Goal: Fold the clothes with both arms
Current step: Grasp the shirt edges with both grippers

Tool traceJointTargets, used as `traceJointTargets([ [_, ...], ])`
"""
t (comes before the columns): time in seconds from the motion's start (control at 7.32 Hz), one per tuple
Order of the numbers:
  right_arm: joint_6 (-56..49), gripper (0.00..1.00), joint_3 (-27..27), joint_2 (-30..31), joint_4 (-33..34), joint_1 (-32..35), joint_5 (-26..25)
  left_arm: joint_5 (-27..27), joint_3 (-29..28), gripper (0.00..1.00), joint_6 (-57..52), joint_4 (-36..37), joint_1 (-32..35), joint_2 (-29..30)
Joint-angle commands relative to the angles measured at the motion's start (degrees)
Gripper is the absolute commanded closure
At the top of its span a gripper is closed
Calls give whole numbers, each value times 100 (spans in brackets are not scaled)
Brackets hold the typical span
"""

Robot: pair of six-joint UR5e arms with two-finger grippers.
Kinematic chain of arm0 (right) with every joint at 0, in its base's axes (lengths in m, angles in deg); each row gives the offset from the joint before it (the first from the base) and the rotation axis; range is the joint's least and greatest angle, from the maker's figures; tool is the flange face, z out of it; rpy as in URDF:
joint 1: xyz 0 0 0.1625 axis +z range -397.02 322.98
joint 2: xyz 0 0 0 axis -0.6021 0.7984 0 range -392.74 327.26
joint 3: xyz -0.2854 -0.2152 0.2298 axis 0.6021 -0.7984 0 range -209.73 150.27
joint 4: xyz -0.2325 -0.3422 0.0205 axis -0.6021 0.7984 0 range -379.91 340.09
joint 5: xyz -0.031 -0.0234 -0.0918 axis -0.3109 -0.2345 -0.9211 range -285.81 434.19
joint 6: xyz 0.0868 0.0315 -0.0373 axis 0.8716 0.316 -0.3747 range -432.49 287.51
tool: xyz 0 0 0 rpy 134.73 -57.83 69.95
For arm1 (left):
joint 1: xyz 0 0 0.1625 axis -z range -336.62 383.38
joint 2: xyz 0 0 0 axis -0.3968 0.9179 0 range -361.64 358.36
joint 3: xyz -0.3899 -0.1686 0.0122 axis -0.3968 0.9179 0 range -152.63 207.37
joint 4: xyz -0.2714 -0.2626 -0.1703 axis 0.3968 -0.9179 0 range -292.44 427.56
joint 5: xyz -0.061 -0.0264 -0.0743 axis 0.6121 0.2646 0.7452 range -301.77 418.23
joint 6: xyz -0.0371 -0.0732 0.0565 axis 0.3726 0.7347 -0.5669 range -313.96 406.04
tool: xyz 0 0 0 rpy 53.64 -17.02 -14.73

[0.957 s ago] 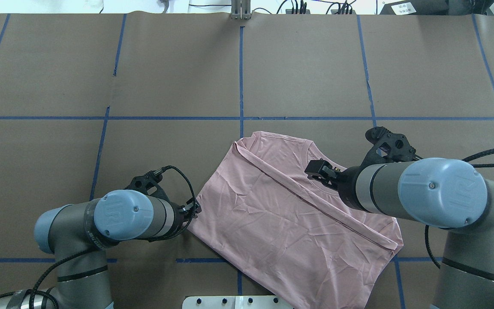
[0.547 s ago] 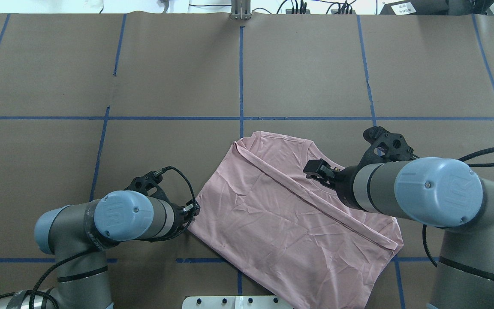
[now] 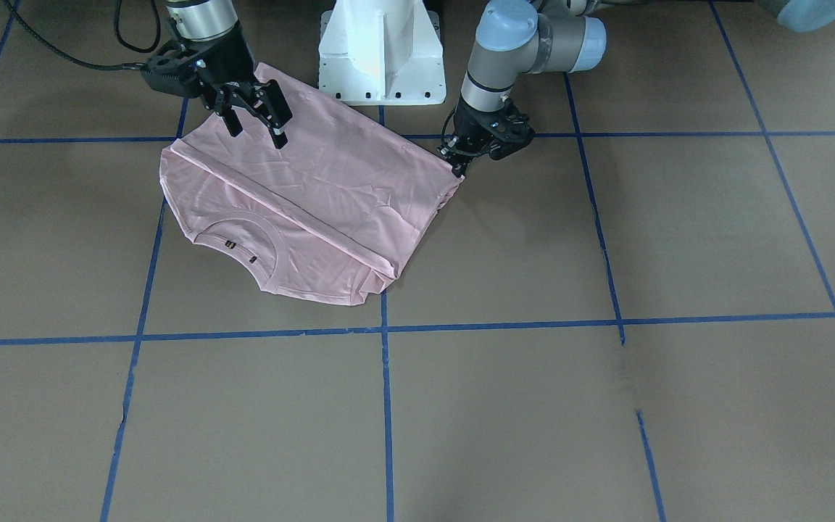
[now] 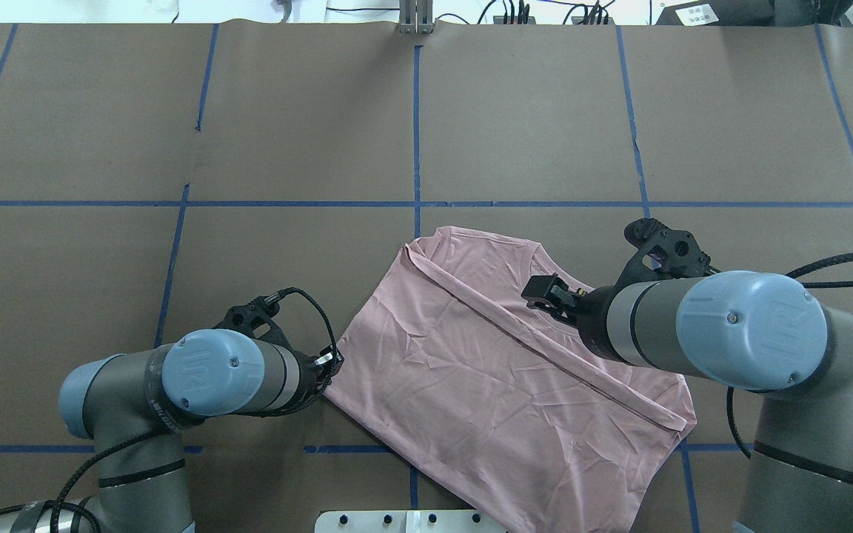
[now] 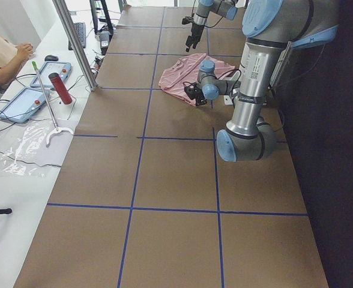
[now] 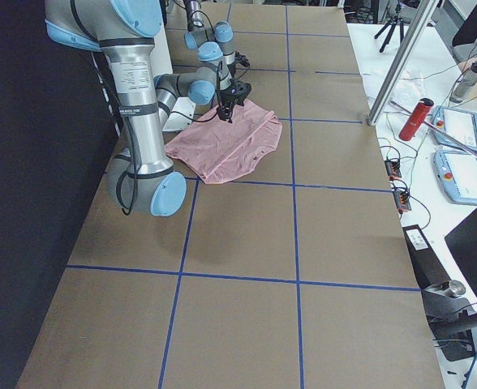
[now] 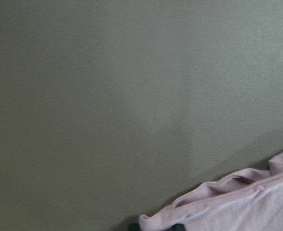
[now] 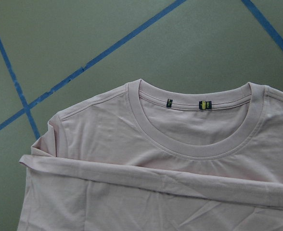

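Brown paper is covering the table (image 4: 286, 133), and blue tape lines (image 4: 417, 126) are dividing it into large squares. The pale pink T-shirt (image 4: 471, 370) is lying flat at about 5 o'clock from the table's centre in the overhead view, its hem nearest the robot and its body slanting away toward 1 o'clock. A long folded ridge (image 4: 515, 333) is running diagonally across it.

At the shirt's 9 o'clock edge the left gripper (image 3: 459, 169) is sitting low on the paper. Its fingers appear drawn together on the cloth edge, which is curling up in the left wrist view.

Farther out, toward 2 o'clock, the right gripper (image 3: 256, 129) is hovering above the shirt with its jaws spread and nothing between them. Beyond it the ribbed collar (image 8: 199, 149) is lying face up.

The knit is looking thin, light, limp and creased, so it will likely sag and drag. Pinching a doubled edge or the shoulder seam should be holding best.
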Motion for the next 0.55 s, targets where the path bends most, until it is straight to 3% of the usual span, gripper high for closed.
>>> traceJointTargets([
  [0.0,0,0,-56,-3,-28,0,18,-24,-32,100,-155,0,245,-3],
  [0.27,0,0,-64,-38,-28,8,0,-120,-155,100,-663,-43,893,259],
  [0.41,0,0,-64,-38,-28,8,0,-199,-591,100,-1040,-61,1375,644],
])
